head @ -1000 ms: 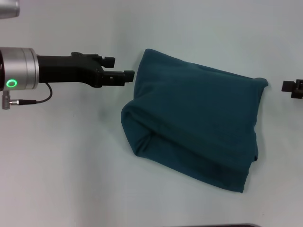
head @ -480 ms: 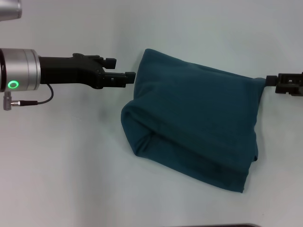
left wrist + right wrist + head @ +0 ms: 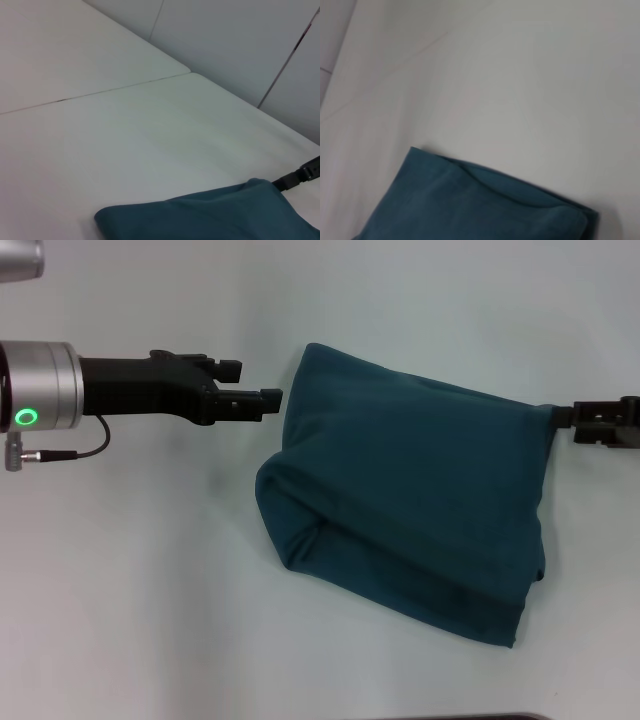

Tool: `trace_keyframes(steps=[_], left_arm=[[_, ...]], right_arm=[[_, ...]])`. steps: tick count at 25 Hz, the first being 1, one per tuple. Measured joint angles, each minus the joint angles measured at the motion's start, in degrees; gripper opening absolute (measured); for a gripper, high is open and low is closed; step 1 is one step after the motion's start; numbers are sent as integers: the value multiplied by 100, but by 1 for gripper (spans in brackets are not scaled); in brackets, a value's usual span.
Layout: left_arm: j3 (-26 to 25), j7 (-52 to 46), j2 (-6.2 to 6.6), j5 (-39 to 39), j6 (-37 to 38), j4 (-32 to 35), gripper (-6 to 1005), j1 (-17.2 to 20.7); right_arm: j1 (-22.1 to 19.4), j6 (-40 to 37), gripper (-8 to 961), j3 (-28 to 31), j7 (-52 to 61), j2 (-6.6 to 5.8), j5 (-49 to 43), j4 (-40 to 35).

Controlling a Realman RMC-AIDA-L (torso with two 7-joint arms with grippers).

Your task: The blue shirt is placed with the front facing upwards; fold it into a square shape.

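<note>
Our left pincer (image 3: 262,400) hovers with its tips spread wide, just beside the far left edge of the blue shirt (image 3: 410,500) and not gripping it. Our right pincer (image 3: 570,417) meets the shirt's far right corner; we cannot tell whether it has closed on cloth. The shirt lies folded into a skewed block mid-bench (image 3: 130,590). To square it, we judge both far corners need firm, matched grips before pulling evenly.
</note>
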Motion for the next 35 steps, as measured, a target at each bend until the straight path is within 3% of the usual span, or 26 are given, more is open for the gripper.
trace_keyframes(steps=[35], left_arm=[[-30, 0, 25, 40, -61, 26, 799, -54]], right_arm=[[212, -461, 701, -397, 145, 65, 3, -204]])
